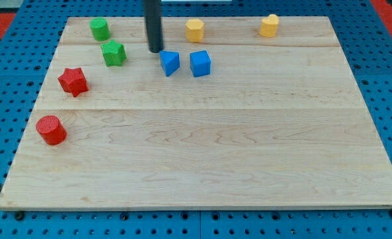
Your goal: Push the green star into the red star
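Nearest the camera lay the bare front edge of the wooden board (202, 199), which rested on a blue pegboard (3, 99). Closest of the blocks was a red cylinder (50, 129), toward the view's lower left.

At about one o'clock from that cylinder, near it but apart, sat the red star (73, 81). The green star (114, 53) stood at roughly two o'clock from the red star, with a clear strip of board between the two; they were not touching. A green cylinder (99, 28) sat just beyond the green star, at about eleven o'clock from it, close to the board's far edge.

My tip (156, 50), the lower end of a straight dark rod entering from the view's top, stood at three o'clock from the green star, separated from it by a gap and touching no block. The rod carried no jaws and held nothing. A blue wedge-like block (170, 62) lay just beside the tip at about four o'clock, and a blue cube (199, 63) sat at three o'clock from that block, near but apart.

Along the far edge, a yellow block (194, 29) stood at about two o'clock from the tip, and a second yellow block (269, 25) lay well apart to the view's right; their exact shapes could not be made out.
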`<act>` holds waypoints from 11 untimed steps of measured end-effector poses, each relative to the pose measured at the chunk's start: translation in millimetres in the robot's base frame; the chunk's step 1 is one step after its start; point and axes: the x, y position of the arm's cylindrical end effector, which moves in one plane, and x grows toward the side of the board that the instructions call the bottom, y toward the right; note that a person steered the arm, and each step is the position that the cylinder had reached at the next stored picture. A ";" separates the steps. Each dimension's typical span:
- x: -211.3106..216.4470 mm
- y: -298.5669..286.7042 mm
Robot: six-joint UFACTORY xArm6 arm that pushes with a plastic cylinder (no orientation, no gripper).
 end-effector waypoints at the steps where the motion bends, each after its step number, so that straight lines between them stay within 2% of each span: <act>1: 0.0 -34.7; 2: 5.9 -83.4; 4: 47.0 -132.4; 6: 58.5 -133.7; 8: 33.8 -135.7; 9: 30.1 -162.4; 10: 44.4 -188.6; 11: 79.1 -188.4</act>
